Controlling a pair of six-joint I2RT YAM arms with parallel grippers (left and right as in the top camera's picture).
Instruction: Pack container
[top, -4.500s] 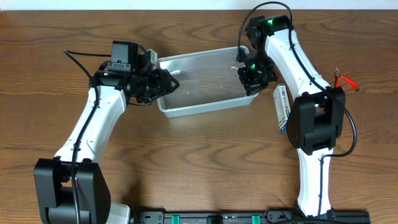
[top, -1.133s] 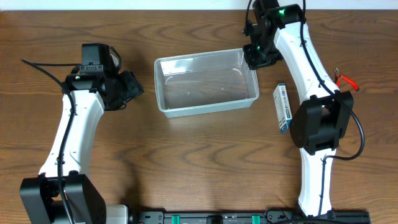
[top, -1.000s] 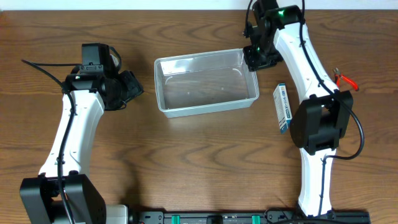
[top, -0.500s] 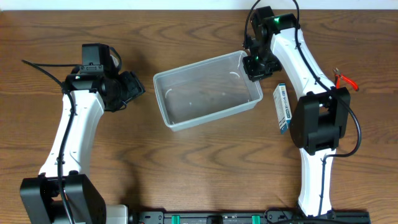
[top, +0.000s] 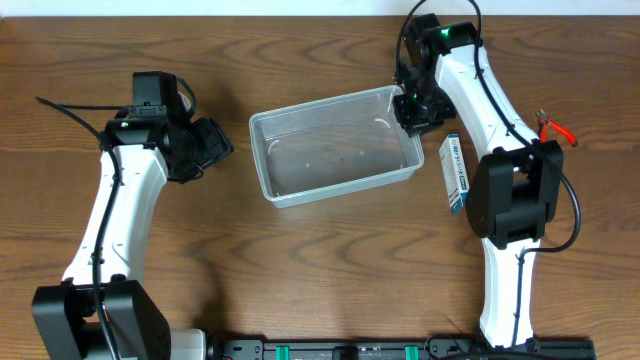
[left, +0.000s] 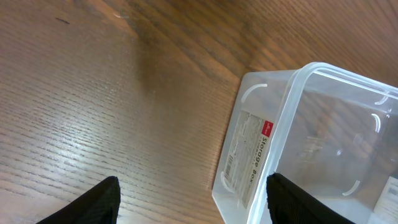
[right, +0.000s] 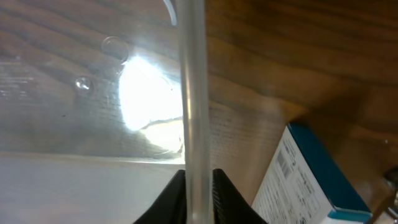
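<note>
The right wrist view is showing what the overhead is hiding: the right gripper (right: 199, 183) is opening to let go of the rim of the container (top: 335, 150), its 2 jaws almost together, a blue-and-white box (right: 305, 180) just beside. The left wrist view is showing the left gripper (left: 196, 202) gaping wide, holding nothing, near the container's labelled end. The container is sitting upper centre in the overhead frame, long axis running left-right, right end angling toward the frame's top.

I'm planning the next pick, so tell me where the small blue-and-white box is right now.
Overhead, the blue-and-white box lies on the table at the right, just beyond the right end of the container and apart from it, beside the right arm.
</note>
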